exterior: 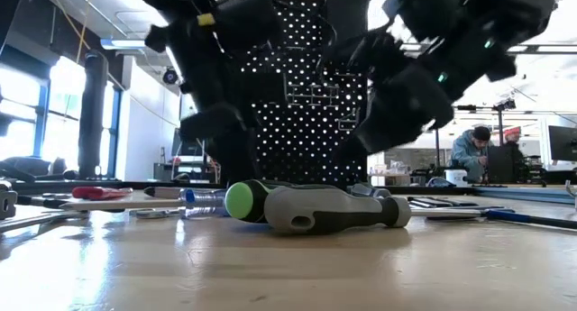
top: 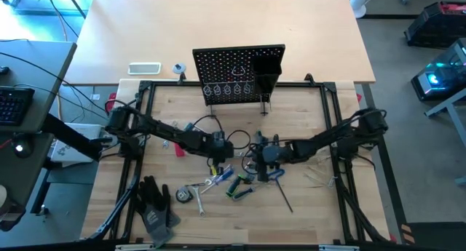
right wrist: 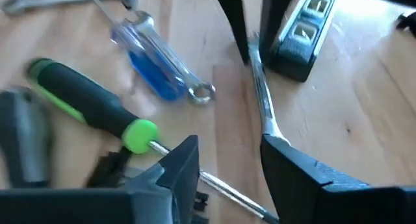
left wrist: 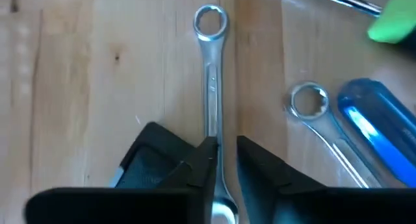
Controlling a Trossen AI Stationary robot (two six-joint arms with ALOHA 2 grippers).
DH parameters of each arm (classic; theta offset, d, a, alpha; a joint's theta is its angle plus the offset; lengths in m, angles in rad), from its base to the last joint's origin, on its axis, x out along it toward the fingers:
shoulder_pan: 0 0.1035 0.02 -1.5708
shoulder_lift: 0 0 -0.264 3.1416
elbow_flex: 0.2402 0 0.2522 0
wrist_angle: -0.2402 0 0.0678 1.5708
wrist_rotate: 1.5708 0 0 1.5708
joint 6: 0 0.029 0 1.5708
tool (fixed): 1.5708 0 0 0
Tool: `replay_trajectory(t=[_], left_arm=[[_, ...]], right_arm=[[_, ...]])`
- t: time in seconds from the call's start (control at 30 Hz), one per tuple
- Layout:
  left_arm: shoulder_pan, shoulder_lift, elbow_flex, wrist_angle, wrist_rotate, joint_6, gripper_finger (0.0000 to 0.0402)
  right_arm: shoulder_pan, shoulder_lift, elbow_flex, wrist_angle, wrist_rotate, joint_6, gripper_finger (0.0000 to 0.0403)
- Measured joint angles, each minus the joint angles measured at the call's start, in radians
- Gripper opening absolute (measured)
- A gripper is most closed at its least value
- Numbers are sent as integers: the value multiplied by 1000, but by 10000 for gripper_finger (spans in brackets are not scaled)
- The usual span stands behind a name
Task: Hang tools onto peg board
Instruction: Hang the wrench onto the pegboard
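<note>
High view: tools (top: 218,182) lie on counter (top: 306,214); peg board (top: 238,73) unfilled. Left hand (left wrist: 221,162) grasps wrench (left wrist: 211,81); right hand (right wrist: 227,165) closing.

No legible text, brand, number or sign appears in any view. The wrench (left wrist: 212,87) shank bears a stamped marking near its ring end, too blurred to read. The black device (right wrist: 300,30) beside that wrench shows 2 pale panels with marks that cannot be read.
</note>
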Motion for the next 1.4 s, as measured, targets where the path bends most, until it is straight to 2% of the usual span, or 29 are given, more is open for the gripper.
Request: replay_trajectory(t=[0.2, 0.3, 0.43, 0.6, 0.93, 1.2, 1.4], left_arm=[[-8, -85, -63, 38, -7, 4, 94], [-5, -122, -135, 84, 18, 21, 97], [-5, -168, -225, 227, 65, 9, 89], [-5, -183, -276, 299, 68, -10, 81], [-5, -183, -278, 286, 83, -9, 98], [-5, -183, -278, 263, 116, -8, 108], [-5, -183, -278, 230, 73, -6, 108]], right_arm=[[-41, 34, 0, 21, -3, -23, 85], [-54, 34, 0, 34, -15, -54, 47], [-74, 35, 0, 48, -59, -84, 7], [-109, 35, 0, 52, -95, -96, 7], [-154, 59, 0, 66, -184, -94, 1], [-157, 157, 1, 122, -177, -79, 0], [-157, 172, 3, 128, -179, -66, 0]])
